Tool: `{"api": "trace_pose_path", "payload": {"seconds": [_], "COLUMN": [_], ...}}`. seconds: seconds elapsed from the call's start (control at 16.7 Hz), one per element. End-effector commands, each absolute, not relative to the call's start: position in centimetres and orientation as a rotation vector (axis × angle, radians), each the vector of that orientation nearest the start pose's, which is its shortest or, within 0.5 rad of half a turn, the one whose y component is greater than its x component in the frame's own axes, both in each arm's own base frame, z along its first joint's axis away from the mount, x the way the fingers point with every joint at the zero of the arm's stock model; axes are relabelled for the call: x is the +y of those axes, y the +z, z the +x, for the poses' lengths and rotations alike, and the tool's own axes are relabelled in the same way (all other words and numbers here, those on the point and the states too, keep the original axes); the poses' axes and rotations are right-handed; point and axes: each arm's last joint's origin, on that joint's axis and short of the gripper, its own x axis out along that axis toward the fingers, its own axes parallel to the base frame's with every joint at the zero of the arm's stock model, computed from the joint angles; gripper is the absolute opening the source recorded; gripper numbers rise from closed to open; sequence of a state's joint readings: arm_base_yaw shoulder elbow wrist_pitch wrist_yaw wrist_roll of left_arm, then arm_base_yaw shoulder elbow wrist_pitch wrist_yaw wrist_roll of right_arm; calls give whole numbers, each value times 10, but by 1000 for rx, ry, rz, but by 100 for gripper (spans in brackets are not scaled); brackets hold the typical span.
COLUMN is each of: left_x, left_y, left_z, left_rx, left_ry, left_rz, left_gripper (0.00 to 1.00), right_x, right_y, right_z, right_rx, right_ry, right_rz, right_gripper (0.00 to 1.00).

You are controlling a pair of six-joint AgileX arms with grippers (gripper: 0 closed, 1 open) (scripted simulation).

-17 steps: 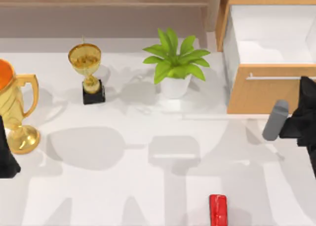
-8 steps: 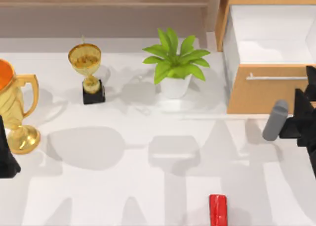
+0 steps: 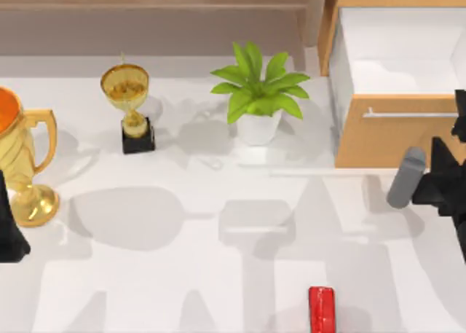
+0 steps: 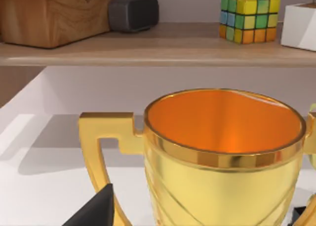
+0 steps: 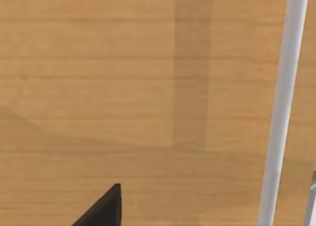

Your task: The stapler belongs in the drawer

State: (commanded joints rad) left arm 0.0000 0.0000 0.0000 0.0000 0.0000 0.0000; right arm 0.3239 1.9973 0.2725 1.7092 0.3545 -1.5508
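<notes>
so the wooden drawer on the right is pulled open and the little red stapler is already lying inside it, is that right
Not quite. The light tan wooden drawer with the silver bar handle is pulled open at the table's right, but the small glossy red stapler is not inside it. The top view shows the stapler lying on the white table at the near edge, well apart from the drawer, whose white interior holds nothing visible.

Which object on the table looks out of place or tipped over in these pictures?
Nothing is tipped or spilled. Only the small glossy red stapler is out of place: it lies on the white table at the near edge, far from the open tan wooden drawer. Both trophies and the plant stand upright.
</notes>
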Motion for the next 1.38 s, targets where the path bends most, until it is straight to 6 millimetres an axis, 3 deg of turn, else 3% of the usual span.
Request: {"api": "trace_pose_path", "payload": {"seconds": [0.42,0.6,0.66,0.84,1.08,1.38], "left_x": [-1,-1,-1,-1,-1,-1], "left_y": [160,160,160,160,160,160], "left_z": [106,106,106,106,106,106], "left_rx": [0,0,0,0,0,0], "left_ry": [0,0,0,0,0,0], "left_rz": [0,0,0,0,0,0], "left_gripper": [100,100,100,100,100,100], "right_x": [72,72,71,74,98,148], "right_y": [87,87,75,77,86,103], "right_z": [224,223,223,224,232,242], "right_rx": [14,14,65,42,-63,-141], "right_ry": [-1,0,47,52,124,332], "right_rz": [-1569,-1569,-1592,-1569,-1423,-1127], "right_gripper": [100,100,100,100,100,100]}}
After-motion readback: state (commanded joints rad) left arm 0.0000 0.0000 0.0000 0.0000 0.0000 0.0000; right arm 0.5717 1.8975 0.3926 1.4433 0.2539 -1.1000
